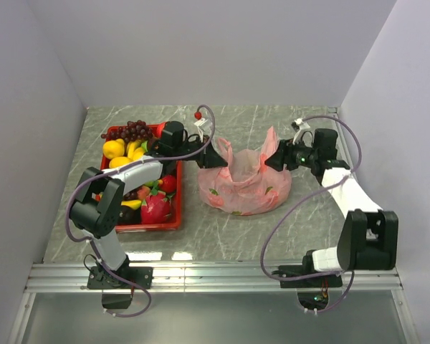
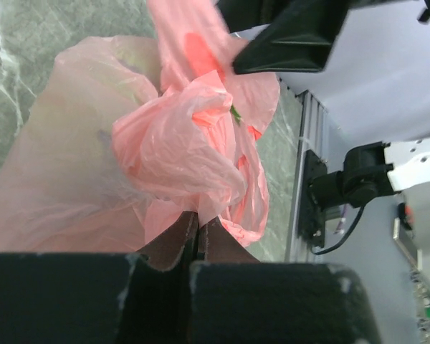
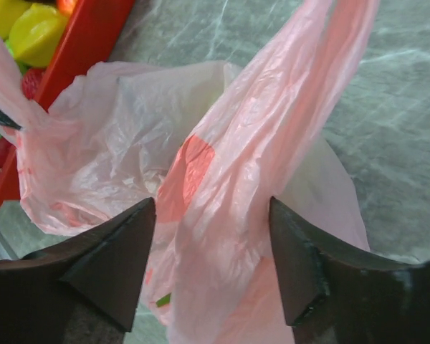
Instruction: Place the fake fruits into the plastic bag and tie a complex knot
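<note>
Left gripper point(image 2: 198, 223) pinches bag point(image 2: 179, 143) — right gripper point(image 3: 212, 206) spread.

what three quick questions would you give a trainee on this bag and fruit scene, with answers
1. True or false: the left tool is shut on the plastic bag.
2. Which tool stands open with bag film between its jaws? A: left tool. B: right tool.
3. Fill in: the fake fruits plainly in view lie in the red ___.
Key: 1 true; 2 B; 3 tray.
</note>
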Controlling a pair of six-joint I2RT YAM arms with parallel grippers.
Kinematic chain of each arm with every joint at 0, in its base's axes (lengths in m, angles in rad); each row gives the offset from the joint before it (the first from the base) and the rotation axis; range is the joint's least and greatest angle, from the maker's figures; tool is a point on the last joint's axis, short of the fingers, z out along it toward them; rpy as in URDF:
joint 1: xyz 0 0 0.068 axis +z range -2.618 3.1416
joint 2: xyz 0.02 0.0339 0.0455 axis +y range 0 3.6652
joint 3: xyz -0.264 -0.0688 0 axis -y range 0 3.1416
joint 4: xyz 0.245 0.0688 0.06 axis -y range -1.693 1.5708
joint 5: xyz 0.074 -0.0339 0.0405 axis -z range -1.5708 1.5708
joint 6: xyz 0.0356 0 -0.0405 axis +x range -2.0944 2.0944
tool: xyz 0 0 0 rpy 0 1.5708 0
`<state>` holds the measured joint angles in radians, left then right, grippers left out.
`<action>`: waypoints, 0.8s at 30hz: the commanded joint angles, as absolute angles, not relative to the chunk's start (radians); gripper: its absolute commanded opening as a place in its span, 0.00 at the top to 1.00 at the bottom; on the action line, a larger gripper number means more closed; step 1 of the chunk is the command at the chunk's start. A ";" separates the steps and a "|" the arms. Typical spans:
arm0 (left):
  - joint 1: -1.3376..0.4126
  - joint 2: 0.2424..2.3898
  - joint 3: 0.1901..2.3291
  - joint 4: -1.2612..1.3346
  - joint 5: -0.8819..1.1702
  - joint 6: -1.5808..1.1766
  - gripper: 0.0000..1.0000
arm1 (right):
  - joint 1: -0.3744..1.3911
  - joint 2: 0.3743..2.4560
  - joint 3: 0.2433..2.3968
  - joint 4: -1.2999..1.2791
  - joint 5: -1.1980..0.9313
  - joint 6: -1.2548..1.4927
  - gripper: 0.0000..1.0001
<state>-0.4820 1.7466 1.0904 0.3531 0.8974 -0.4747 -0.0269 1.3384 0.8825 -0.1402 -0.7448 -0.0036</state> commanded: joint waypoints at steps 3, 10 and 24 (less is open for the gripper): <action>-0.502 1.698 1.149 0.288 0.923 -0.322 1.00 | -0.034 1.431 0.986 -0.118 -0.830 -0.057 0.33; -0.503 1.683 1.149 0.288 0.904 -0.318 1.00 | -0.064 1.387 0.974 -0.167 -0.824 0.039 0.20; -0.515 1.680 1.153 0.276 0.913 -0.281 1.00 | -0.052 1.404 0.923 -0.137 -0.758 0.100 0.13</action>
<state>-0.5076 1.7187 1.1133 0.2749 0.8951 -0.3283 -0.0612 1.3796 0.9188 -0.1764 -0.7708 0.1177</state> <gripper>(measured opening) 0.012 0.874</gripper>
